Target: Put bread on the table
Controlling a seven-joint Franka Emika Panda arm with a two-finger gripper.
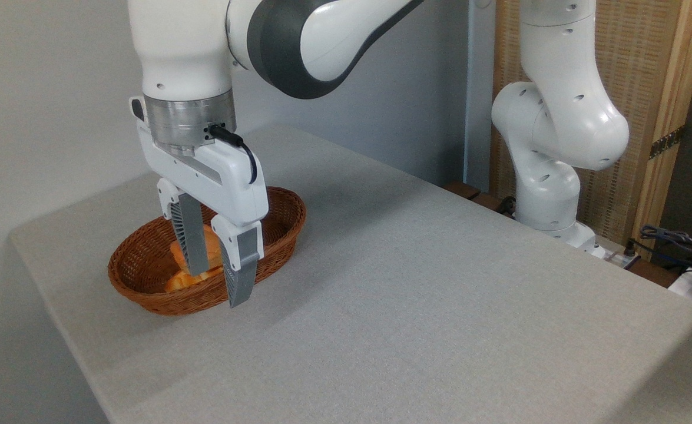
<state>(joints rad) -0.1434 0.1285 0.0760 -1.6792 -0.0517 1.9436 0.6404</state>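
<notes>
One arm, hand (216, 280) above the basket (145, 294) at the bench's (440, 294) far-left end. Fingers (189, 235) hang above the bread (211, 242), a gap showing on the near side; they don't grip it. Bread sits in the basket above a flatter orange piece (181, 281). Long axis and heading hidden by the fingers. No readable labels.

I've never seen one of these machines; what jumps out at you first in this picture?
The big white arm fills the upper left, its gripper hanging open above a brown wicker basket near the table's left end. Orange bread shows between its grey fingers; they are not pinching it. The rest of the grey table lies to the right.
</notes>
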